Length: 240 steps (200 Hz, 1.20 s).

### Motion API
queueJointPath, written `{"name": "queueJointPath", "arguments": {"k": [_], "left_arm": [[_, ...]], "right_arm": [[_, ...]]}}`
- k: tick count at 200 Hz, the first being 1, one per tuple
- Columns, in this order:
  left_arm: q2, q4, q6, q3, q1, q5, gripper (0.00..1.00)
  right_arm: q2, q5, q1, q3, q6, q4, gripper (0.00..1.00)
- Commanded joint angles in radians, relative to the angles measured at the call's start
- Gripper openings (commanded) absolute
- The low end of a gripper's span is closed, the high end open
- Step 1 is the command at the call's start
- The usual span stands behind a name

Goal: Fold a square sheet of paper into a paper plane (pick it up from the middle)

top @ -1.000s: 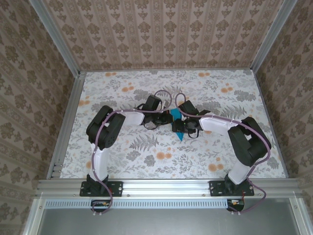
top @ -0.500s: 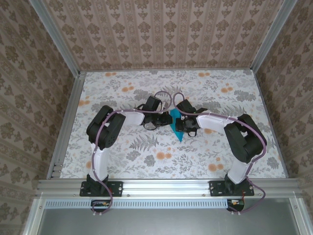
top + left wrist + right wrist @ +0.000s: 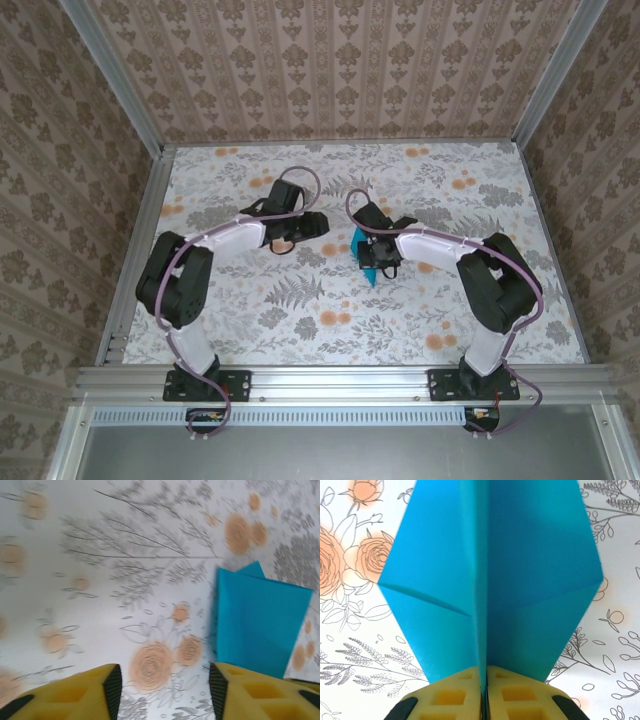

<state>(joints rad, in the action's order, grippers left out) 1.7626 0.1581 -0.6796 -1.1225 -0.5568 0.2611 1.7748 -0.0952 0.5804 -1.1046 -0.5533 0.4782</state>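
Top external view: the right gripper (image 3: pixel 377 265) sits at mid-table, clamped on the turquoise paper plane (image 3: pixel 367 262), whose narrow end points toward the near edge. The left gripper (image 3: pixel 284 242) stands well apart to the left over the floral tabletop (image 3: pixel 300 310), holding nothing. Left wrist view: the yellow pads (image 3: pixel 107 690) are spread with bare tabletop between them, and the paper plane shows to the right of the gap. Right wrist view: both pads are pressed together on the plane's upright centre crease, its two wings spreading to either side above the tabletop.
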Motion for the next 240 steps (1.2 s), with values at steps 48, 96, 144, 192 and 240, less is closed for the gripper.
{"name": "queueJointPath", "arguments": {"k": [48,96,144,192,240], "left_arm": [[-0.128,0.167,-0.01,0.086,0.053,-0.261,0.7],[-0.155,0.172,-0.007,0.108,0.061,-0.288,0.79],[-0.187,0.196,0.001,0.122,0.07,-0.33,0.86],[-0.263,0.227,0.011,0.17,0.123,-0.4,0.98],[-0.337,0.246,0.02,0.217,0.18,-0.405,1.0]], "right_arm": [[0.107,-0.06,0.025,-0.086,0.016,0.053,0.18],[0.13,-0.083,0.038,-0.104,0.016,0.087,0.19],[0.147,-0.111,0.048,-0.118,0.012,0.103,0.09],[0.143,-0.13,0.052,-0.184,0.03,0.109,0.08],[0.237,-0.135,0.05,-0.305,0.034,0.117,0.08]]}}
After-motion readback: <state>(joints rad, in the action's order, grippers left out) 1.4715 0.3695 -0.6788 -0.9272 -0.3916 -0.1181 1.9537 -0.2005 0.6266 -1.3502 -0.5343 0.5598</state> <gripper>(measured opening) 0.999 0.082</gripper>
